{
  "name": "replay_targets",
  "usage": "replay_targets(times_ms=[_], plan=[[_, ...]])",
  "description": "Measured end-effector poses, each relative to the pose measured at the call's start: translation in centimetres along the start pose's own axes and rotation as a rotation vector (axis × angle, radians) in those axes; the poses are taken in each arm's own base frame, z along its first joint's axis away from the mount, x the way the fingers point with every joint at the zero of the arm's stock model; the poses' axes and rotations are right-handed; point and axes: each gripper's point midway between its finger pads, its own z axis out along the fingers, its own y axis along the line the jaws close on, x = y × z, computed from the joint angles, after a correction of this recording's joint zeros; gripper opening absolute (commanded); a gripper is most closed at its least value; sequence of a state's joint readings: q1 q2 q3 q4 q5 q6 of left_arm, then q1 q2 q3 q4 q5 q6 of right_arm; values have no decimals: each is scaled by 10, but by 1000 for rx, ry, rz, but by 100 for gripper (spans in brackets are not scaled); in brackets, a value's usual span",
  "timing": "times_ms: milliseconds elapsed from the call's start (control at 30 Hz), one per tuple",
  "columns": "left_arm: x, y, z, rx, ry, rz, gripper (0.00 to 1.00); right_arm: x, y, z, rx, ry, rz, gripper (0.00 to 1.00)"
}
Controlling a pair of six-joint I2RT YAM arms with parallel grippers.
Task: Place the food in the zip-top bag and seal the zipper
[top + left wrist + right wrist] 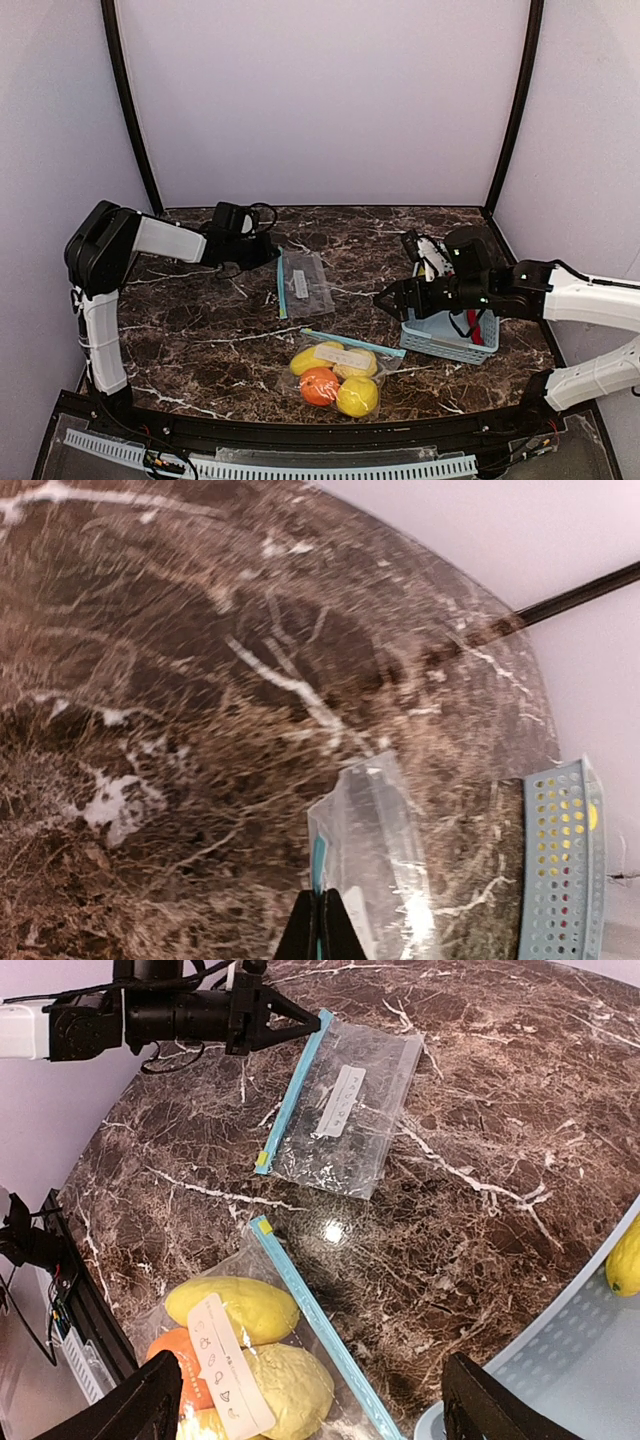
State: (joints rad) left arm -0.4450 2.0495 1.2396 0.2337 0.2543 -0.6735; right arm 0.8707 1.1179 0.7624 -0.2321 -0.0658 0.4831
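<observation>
**Most food bagged, basket not yet cleared**

Left end effector (276, 254) is pressed together at the empty zip-top bag's (308, 285) zipper end. Right end effector (393, 296) hangs spread by the basket (440, 350) (red chili (478, 328) inside). Yellow fruits (357, 397) and orange (319, 386) fill the near bag (355, 343); sealing remains.

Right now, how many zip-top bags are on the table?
2. The empty bag lies farther back, zipper end in the left gripper; the filled bag, holding food, lies nearer the arm bases. No others visible.
</observation>
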Motion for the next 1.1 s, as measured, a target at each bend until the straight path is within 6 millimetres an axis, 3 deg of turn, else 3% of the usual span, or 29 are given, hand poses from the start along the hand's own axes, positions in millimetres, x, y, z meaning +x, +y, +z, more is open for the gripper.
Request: replay_targets(times_ms=[133,267,400,500,667,933,1100], plan=[[-22,-44,-39,126,-76,104,1,-3,3,-4,-12,-14,-34,88],[-46,-98,-93,248,-176,228,1,-9,12,-10,-50,-29,-92,88],[-45,-148,-136,326,-223,369,1,-23,30,-18,-117,-56,-164,88],[-27,-184,-154,361,-203,483,1,-38,48,-26,-187,-86,-217,88],[25,-231,-184,445,-127,649,1,-60,76,-43,-289,-146,-290,88],[66,-263,-237,589,-71,762,1,-81,101,-68,-375,-215,-377,81],[103,-273,-249,676,35,806,1,-92,117,-83,-428,-236,-425,74]])
